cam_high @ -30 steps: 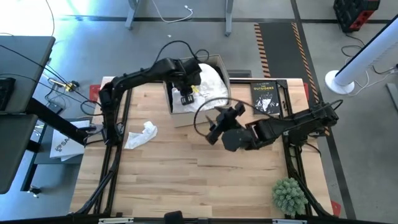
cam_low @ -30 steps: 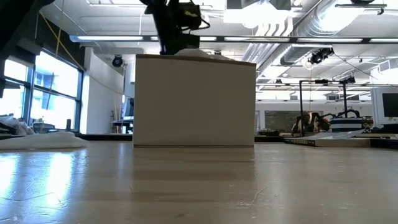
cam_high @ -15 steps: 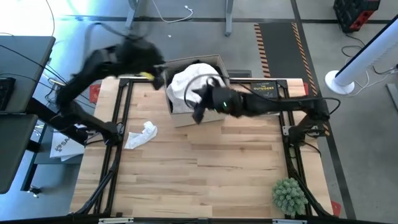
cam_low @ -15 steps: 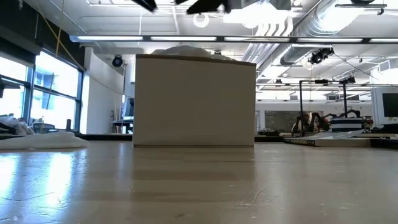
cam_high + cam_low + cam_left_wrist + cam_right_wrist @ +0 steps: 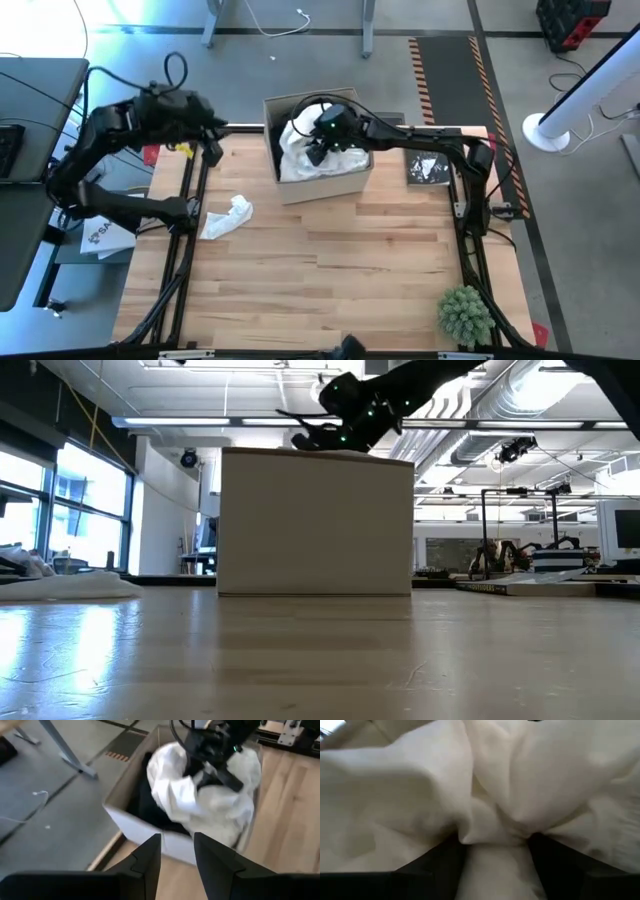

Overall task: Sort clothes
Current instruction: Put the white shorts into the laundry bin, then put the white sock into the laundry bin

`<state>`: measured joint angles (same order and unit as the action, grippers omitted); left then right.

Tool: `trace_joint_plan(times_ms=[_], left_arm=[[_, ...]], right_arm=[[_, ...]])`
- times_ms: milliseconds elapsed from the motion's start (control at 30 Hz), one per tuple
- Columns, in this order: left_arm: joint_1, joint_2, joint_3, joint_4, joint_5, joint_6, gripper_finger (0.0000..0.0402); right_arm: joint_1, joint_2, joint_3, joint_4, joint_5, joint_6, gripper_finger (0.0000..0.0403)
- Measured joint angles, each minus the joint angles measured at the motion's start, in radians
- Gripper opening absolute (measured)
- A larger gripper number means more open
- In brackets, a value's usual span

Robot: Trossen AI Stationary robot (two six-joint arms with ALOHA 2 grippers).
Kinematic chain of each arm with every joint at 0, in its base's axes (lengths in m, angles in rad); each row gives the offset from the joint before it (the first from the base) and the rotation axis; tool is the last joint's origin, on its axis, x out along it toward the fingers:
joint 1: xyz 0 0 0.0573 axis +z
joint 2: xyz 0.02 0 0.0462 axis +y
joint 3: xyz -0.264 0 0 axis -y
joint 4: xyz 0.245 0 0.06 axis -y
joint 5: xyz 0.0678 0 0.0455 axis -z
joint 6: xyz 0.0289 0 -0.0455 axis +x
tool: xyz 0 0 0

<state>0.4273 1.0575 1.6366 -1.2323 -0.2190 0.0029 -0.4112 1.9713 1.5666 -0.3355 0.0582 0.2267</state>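
Observation:
A cardboard box stands at the table's far edge and shows as a tan block in the low view. It holds a big white garment lying on a black garment. My right gripper reaches down into the box from the right, open, with white cloth filling its wrist view. My left gripper is open and empty, beyond the table's far left corner. A small white garment lies crumpled on the table at the left. My right gripper comes at the white garment's top from above, slanting in from the table's right. Its two fingers are sunk into the cloth, and a bunched fold stands between them. Several folds run together there. The garment rests in the box.
A black book lies at the far right, beside the right arm's base. A small green plant stands at the near right corner. Bare wood spans the table's middle and near side.
My left gripper has left the box and swung up and away to beyond the table's far left corner. My right gripper has gone from the table's middle toward the far edge and come down into the box, onto the white garment.

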Motion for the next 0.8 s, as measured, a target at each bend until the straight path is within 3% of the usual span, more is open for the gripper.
trace_joint_plan(times_ms=[200, 433, 800], left_arm=[[-0.035, -0.125, -0.257, 0.076, -0.001, -0.102, 0.0115], [-0.099, -0.21, -0.551, 0.154, -0.003, -0.245, 0.0115], [-0.175, -0.136, -0.853, 0.182, 0.047, -0.454, 0.0115]], right_arm=[[-0.018, 0.038, 0.0, -0.051, 0.08, -0.001, 0.0224], [0.007, -0.105, -0.016, -0.083, 0.102, 0.038, 0.0224], [0.16, -0.346, -0.014, -0.078, 0.127, 0.009, 0.0224]])
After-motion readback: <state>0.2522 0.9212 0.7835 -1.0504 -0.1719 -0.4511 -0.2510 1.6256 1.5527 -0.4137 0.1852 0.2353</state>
